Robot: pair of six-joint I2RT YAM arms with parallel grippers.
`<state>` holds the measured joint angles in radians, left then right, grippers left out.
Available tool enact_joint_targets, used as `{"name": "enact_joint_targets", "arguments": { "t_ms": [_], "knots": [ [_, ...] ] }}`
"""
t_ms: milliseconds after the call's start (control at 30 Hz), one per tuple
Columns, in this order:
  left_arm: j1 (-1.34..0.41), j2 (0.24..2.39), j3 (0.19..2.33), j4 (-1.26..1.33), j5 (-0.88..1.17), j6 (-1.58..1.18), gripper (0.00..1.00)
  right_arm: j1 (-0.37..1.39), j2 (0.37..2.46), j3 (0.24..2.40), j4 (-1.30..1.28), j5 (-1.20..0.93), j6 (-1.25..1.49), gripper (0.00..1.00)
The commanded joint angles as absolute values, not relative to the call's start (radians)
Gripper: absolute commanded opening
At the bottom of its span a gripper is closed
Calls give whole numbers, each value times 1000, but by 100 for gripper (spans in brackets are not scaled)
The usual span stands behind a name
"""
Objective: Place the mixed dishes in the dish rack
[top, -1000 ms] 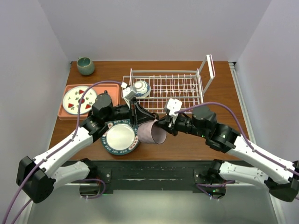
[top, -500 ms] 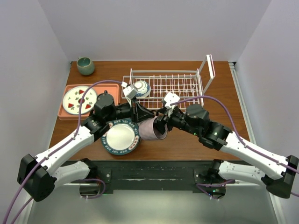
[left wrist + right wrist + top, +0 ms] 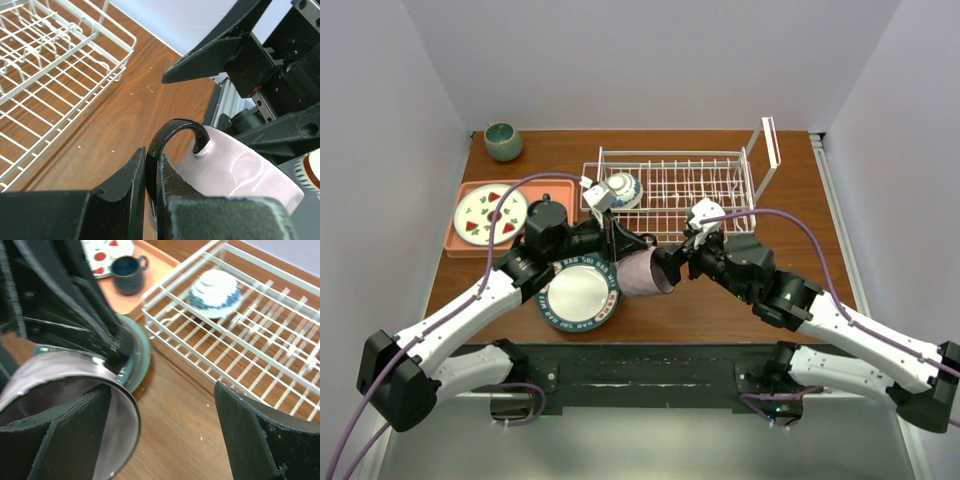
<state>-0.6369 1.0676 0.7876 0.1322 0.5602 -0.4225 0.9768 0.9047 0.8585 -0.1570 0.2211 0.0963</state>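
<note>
Counter point(image 3: 720, 312), brown wood, carrying: dish rack point(image 3: 680, 185), white wire, at the rear centre, tall end piece at its right. Small blue-and-white bowl point(image 3: 623, 188), inside the rack at its left end. Opaque pinkish mug point(image 3: 642, 273), tipped on its side in front of the rack, between the two arms, mouth towards the right arm. Left gripper point(image 3: 152, 175): jaws pinched on the mug's dark handle point(image 3: 175, 131). Right gripper point(image 3: 670, 262): jaws spread wide at the mug's mouth, one finger point(image 3: 75, 440) at the rim, the other point(image 3: 250, 440) well clear of it; whether either touches the mug cannot be told. Large lettered plate point(image 3: 578, 294), teal rim, flat on the counter just left of the mug, under the left arm. Salmon-pink tray point(image 3: 460, 243), at the left, holding a fruit-marked white plate point(image 3: 490, 213) and a dark blue cup point(image 3: 127, 272). Grey-green cup point(image 3: 503, 140), far left corner.
</note>
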Motion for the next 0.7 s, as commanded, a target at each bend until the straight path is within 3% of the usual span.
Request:
{"name": "enact_joint_targets", "arguments": {
  "t_ms": [0, 467, 667],
  "knots": [
    [-644, 1057, 850, 152, 509, -397, 0, 976, 841, 809, -127, 357, 173, 88],
    [-653, 1089, 816, 127, 387, -270, 0, 976, 706, 842, -255, 408, 284, 88],
    [-776, 1149, 920, -44, 103, -103, 0, 976, 957, 1107, -392, 393, 253, 85]
  ]
}}
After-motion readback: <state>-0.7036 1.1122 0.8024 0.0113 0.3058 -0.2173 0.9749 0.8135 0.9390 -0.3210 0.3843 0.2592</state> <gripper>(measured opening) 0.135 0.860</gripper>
